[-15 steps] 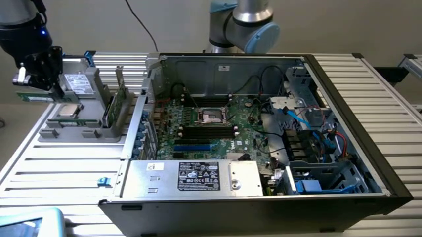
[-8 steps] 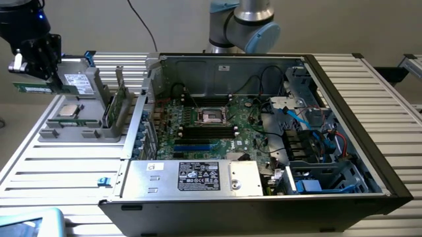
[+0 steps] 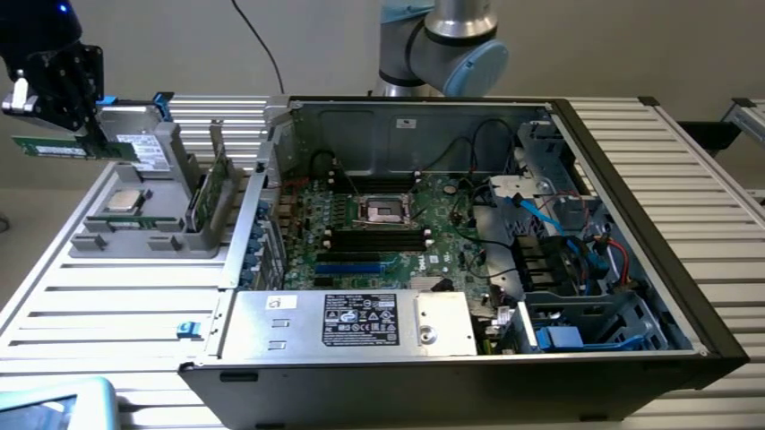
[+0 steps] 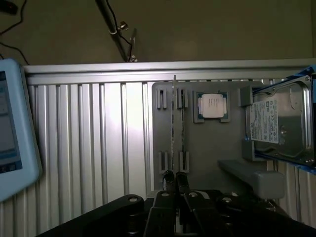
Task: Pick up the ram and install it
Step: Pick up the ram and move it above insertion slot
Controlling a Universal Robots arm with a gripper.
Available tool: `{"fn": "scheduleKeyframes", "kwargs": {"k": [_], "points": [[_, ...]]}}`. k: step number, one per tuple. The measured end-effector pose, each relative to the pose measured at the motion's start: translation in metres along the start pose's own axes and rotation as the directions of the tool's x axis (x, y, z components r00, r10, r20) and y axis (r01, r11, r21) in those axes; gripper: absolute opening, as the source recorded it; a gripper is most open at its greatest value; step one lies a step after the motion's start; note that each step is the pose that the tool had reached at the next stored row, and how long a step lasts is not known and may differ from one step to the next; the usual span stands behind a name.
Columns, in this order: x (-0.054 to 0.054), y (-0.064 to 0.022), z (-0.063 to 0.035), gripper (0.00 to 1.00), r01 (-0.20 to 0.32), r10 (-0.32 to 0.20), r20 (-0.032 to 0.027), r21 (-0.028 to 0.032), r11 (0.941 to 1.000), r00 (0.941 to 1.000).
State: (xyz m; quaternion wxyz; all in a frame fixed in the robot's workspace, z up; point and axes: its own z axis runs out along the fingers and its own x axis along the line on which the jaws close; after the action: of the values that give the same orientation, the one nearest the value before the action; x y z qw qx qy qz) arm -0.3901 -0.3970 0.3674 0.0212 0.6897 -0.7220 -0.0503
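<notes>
Open case sits on slatted table, mobo flat inside. Black slots lie just beside the socket. PSU is at the near edge, cables toward ext. view's right.

At ext. view's left of the case is a grey holder w/ CPU lying flat, HDD propped on edge & green card upright next to the case wall. HDD, card & that wall stand between ram and slots. Pale blue device is at the table's near corner, ext. view's left.

Ram is in the air at ext. view's upper left, clear of the holder. It's approx level, long edge horizontal, one end just beside HDD, well apart from mobo.

Gripper hangs pointing down over the holder's near end. Its fingers are together, clamped on ram near the end toward HDD. In wrist view they sit over the holder's slotted part, CPU near. Arm base stands behind the case.
</notes>
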Motion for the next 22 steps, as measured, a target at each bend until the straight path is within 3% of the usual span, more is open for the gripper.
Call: {"fn": "scheduleKeyframes", "kwargs": {"k": [5,9,18,22], "points": [[0.000,0.0000,-0.0001,0.13,0.000,0.000,0.0000,0.0021,1.0000,1.0000],[0.000,-0.0016,-0.0003,0.13,0.001,-0.001,0.0012,0.0203,0.9998,1.0000],[0.003,-0.0305,-0.0165,0.13,0.002,-0.002,0.0130,0.0204,0.9998,0.9999],[0.006,-0.0421,-0.0225,0.13,0.003,-0.004,0.0225,0.0200,0.9998,0.9997]]}}
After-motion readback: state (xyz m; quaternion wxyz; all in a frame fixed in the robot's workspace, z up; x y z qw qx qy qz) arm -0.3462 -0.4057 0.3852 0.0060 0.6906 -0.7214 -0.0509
